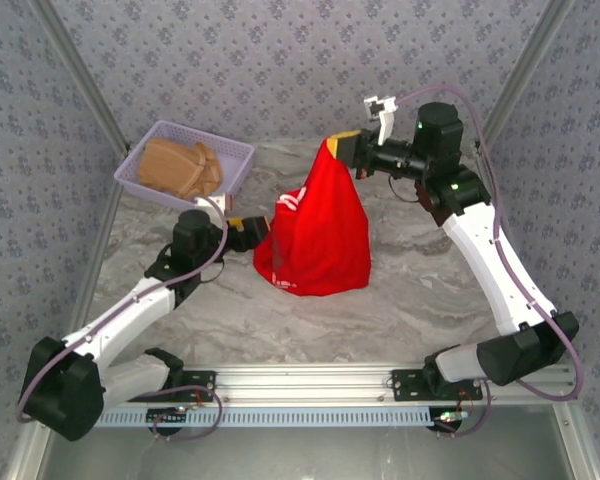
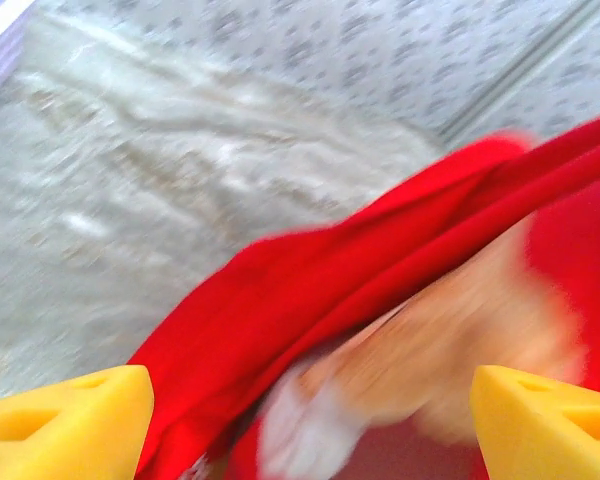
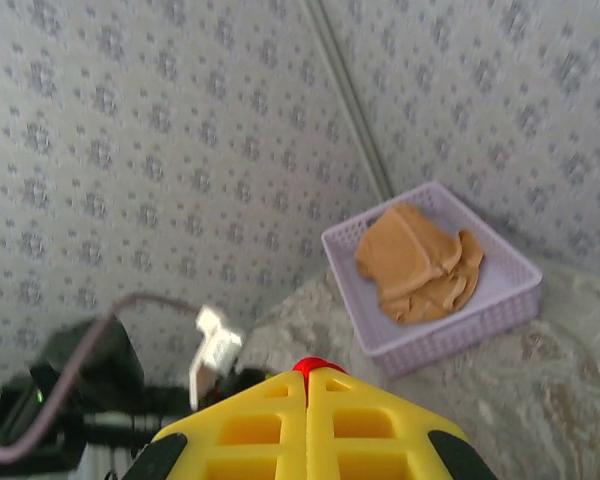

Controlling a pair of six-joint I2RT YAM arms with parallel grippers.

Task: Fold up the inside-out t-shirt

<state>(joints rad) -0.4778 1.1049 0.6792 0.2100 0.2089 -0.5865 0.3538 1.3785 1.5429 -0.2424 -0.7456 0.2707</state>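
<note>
The inside-out t-shirt (image 1: 320, 235) is bright red and hangs in a cone, its lower edge resting on the table. My right gripper (image 1: 338, 143) holds its top point high above the table. In the right wrist view that gripper (image 3: 307, 375) is shut, with a small bit of red t-shirt (image 3: 316, 364) pinched at its tips. My left gripper (image 1: 255, 232) is about halfway up the shirt's left side. Its yellow fingers (image 2: 75, 420) stand wide apart in the left wrist view, and the left gripper (image 2: 310, 415) faces blurred folds of the red t-shirt (image 2: 310, 280) with a white patch.
A lilac basket (image 1: 238, 152) stands at the back left and holds a folded tan garment (image 1: 180, 168). The basket (image 3: 500, 305) and the garment (image 3: 420, 265) also appear in the right wrist view. Patterned walls close the table at the back and sides.
</note>
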